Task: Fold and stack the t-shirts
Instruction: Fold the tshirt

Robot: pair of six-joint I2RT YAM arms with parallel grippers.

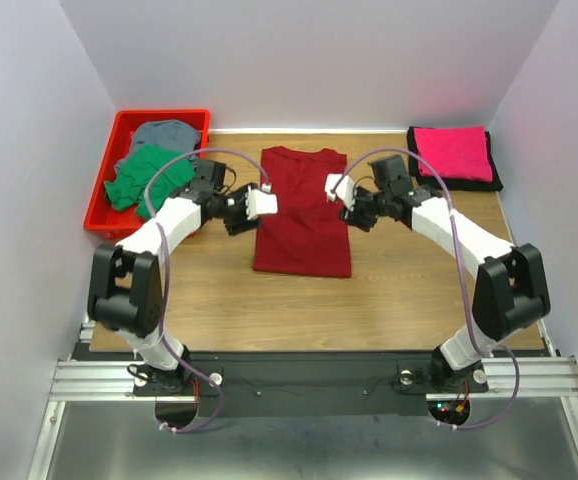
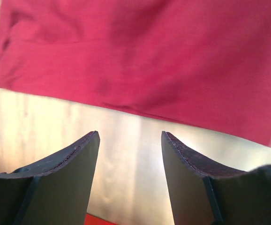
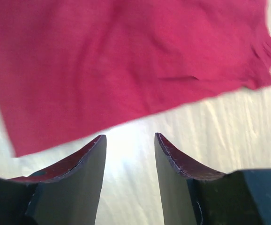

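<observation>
1. Lying flat in the middle of the table [image 1: 389, 290], the dark red t-shirt [image 1: 302, 215] has its collar at the far end and its hem at the near end. Its outline is a tall rectangle with no sleeves sticking out, so I judge the sleeves are already turned in.
2. It is thin knit cloth, matte and soft, with faint creases showing in both wrist views. It should be light and limp, should sag from any pinch point and should drag easily across the smooth wood grain.
3. The left gripper [image 2: 130, 133] sits at the shirt's left edge with its jaws apart and nothing between them. Bare wood shows in the gap and the cloth edge lies just beyond the tips.
4. The right gripper [image 3: 129, 136] mirrors it at the right edge, fingers spread and empty, with the shirt's edge just ahead.
5. The side edges look like the best place to take hold, pinching all layers together. A shallow bite would likely lift only the top layer and undo the fold.
6. A rigid red plastic bin [image 1: 99, 195] at the far left holds a crumpled green shirt [image 1: 149, 175] and a grey shirt [image 1: 166, 132].
7. At the far right, a folded pink shirt [image 1: 452, 152] rests on a black garment [image 1: 469, 184]. This is probably the stack, and it is well apart from the red shirt.
</observation>
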